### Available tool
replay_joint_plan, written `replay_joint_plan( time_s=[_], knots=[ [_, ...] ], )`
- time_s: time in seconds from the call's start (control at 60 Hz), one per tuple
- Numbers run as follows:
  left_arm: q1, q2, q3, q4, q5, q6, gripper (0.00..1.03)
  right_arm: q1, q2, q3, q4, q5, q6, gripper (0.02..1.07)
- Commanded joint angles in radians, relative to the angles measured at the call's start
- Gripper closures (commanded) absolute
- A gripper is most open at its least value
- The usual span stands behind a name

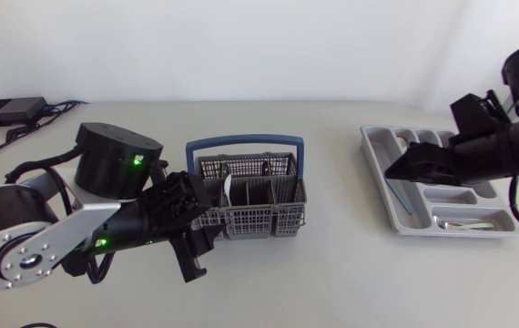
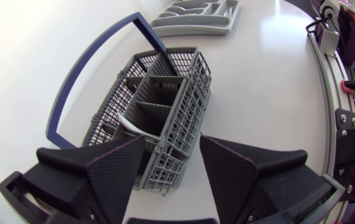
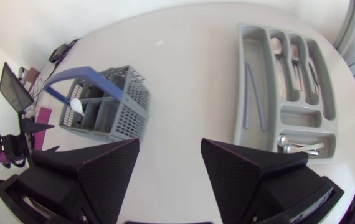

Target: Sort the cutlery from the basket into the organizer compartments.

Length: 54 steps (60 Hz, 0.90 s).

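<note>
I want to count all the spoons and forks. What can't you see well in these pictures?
Head view: my right arm covers some organizer compartments.
Every view: the basket walls hide what lies deep inside; only one white piece peeks out.
Left wrist view: the organizer is far, cut by the edge, pieces too small.

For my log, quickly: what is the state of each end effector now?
Left end effector: open, holding nothing.
Right end effector: open, holding nothing.

A black box (image 1: 8, 110) sits on the table (image 1: 332, 273).
</note>
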Motion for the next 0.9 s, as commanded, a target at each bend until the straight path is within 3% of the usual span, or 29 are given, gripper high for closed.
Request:
replay_joint_plan(
  time_s=[0.0,0.4,0.533,0.583,0.883],
  knots=[
    [0.012,-0.012,-0.024,0.013,-0.006,-0.009,0.42,0.101,0.004,-0.009,0.002,-0.001,0.065,0.34],
    [0.044,0.013,-0.006,0.025,-0.006,-0.006,0.42,0.455,0.122,0.103,0.068,0.059,0.204,0.34],
    [0.051,0.031,0.004,0.034,-0.006,-0.005,0.42,0.566,0.144,0.099,0.149,0.188,0.224,0.3],
    [0.052,0.039,0.007,0.037,-0.006,-0.008,0.42,0.578,0.157,0.102,0.155,0.194,0.247,0.24],
    [0.058,0.125,0.07,0.062,-0.014,-0.077,0.42,0.616,0.19,0.085,0.204,0.263,0.311,0.23]
  ],
)
